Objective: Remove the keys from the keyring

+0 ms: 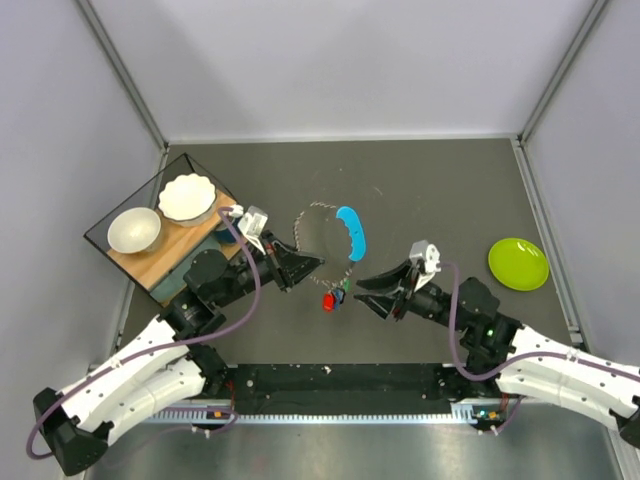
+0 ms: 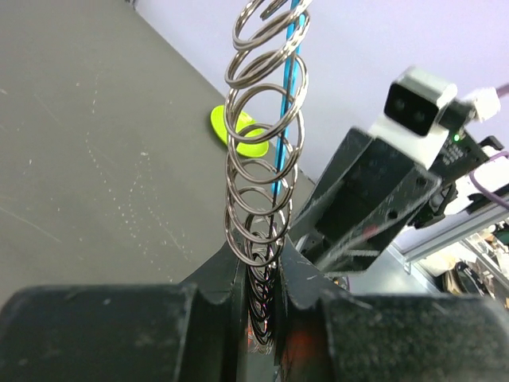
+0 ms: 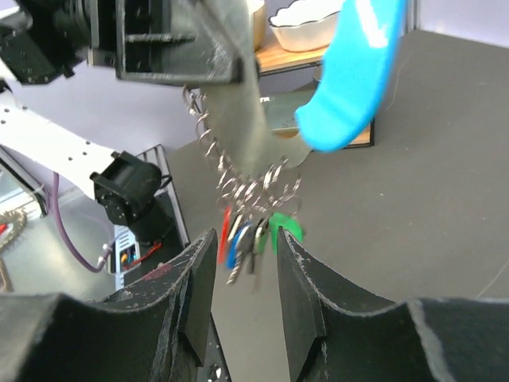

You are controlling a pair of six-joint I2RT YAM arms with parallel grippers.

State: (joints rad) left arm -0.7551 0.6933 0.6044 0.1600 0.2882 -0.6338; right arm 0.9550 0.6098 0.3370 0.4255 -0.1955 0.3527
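A bunch of keys (image 1: 333,297) with red, blue and green heads hangs in the air from a chain of silver rings (image 1: 318,208). The chain also carries a long cyan tag (image 1: 352,232). My left gripper (image 1: 312,265) is shut on the ring chain (image 2: 266,159), seen close up in the left wrist view (image 2: 262,267). My right gripper (image 1: 362,290) is open just right of the keys. In the right wrist view the keys (image 3: 250,235) hang just beyond my open gripper (image 3: 245,247), untouched. The keyring itself is lost among the rings (image 3: 262,187) above the key heads.
A wooden tray (image 1: 190,250) with two white bowls (image 1: 187,197) stands at the left. A lime-green plate (image 1: 518,264) lies at the right, also in the left wrist view (image 2: 238,131). Grey walls close in the dark table on three sides.
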